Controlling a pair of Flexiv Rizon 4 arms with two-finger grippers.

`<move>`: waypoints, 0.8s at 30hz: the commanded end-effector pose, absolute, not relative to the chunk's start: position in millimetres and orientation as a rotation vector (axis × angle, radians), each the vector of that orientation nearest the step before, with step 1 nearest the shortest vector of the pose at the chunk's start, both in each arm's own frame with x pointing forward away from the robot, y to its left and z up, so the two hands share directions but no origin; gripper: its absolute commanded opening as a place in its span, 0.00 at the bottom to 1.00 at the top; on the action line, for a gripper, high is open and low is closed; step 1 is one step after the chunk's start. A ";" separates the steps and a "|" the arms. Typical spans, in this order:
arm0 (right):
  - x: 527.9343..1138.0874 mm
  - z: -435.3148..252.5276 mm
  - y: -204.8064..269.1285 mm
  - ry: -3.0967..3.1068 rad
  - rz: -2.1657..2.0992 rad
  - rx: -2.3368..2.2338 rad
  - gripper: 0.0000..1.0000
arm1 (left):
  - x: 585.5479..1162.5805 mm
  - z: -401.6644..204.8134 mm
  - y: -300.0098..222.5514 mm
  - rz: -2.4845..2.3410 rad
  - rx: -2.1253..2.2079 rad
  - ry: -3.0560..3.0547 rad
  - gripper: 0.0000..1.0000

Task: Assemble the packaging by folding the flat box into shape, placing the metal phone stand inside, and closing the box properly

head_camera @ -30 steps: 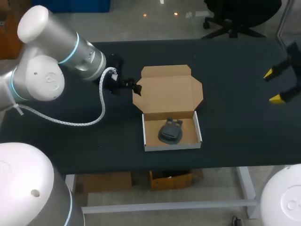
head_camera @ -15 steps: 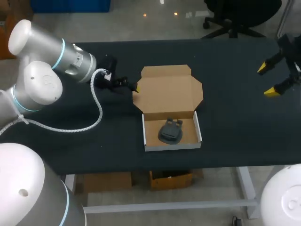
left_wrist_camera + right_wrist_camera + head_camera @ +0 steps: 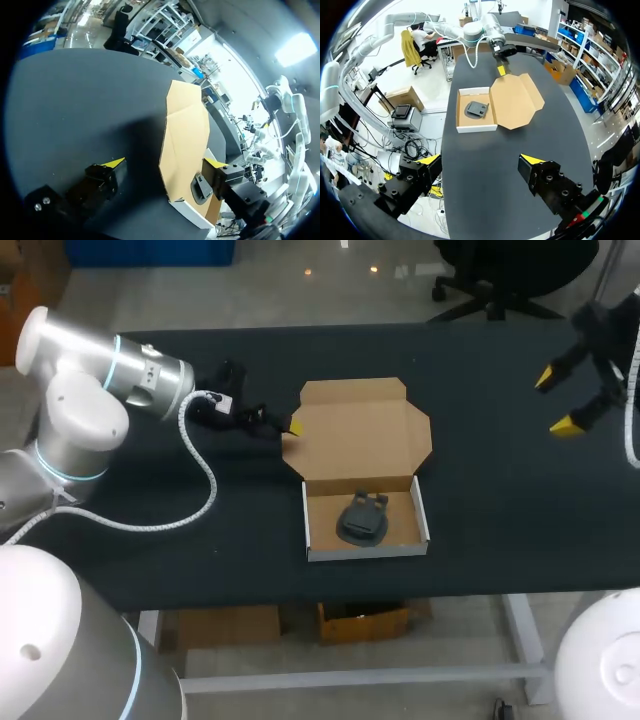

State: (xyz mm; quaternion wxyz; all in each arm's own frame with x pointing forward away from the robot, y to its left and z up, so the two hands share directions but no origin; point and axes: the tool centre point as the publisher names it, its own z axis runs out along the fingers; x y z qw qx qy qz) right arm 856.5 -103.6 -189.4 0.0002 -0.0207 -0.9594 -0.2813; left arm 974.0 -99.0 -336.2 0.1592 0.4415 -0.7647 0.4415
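Observation:
The cardboard box (image 3: 365,435) lies with its lid folded out flat toward the back. Its tray (image 3: 419,515) at the front holds the dark metal phone stand (image 3: 362,518). My left gripper (image 3: 285,424) sits low at the lid's left edge. In the left wrist view it is open (image 3: 164,163), with the lid (image 3: 187,120) between and ahead of the fingers and the stand (image 3: 200,186) close by the right finger. My right gripper (image 3: 556,401) hangs open and empty high over the table's far right. It looks down on the lid (image 3: 516,100), tray (image 3: 476,126) and stand (image 3: 477,108) from above (image 3: 481,159).
The black table (image 3: 500,510) is bare around the box. The left arm's white cable (image 3: 205,490) loops over the table's left part. The table's front edge runs just below the tray.
My right gripper has drifted toward the back and a little left. The left arm's body has swung left while its gripper stayed at the lid's left edge. The box and stand have not moved.

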 end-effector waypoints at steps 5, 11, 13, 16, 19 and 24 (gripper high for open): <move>865.2 -188.8 -103.2 -2.993 -0.877 -0.056 1.00 | 978.3 -339.1 -112.7 1.325 1.106 -2.180 0.92; 869.0 -182.6 -102.1 -2.998 -0.869 -0.038 1.00 | 975.6 -338.6 -120.9 1.334 1.028 -2.209 0.84; 870.1 -180.4 -101.3 -3.002 -0.866 -0.031 1.00 | 973.9 -337.9 -122.8 1.339 1.003 -2.216 0.75; 871.7 -178.1 -99.7 -3.005 -0.862 -0.020 1.00 | 970.1 -336.8 -124.1 1.354 0.964 -2.227 0.71; 873.2 -176.4 -97.8 -3.007 -0.859 -0.009 1.00 | 966.7 -336.0 -125.0 1.362 0.931 -2.240 0.69; 874.6 -173.6 -95.2 -3.009 -0.855 0.005 1.00 | 960.9 -333.8 -127.3 1.371 0.884 -2.258 0.52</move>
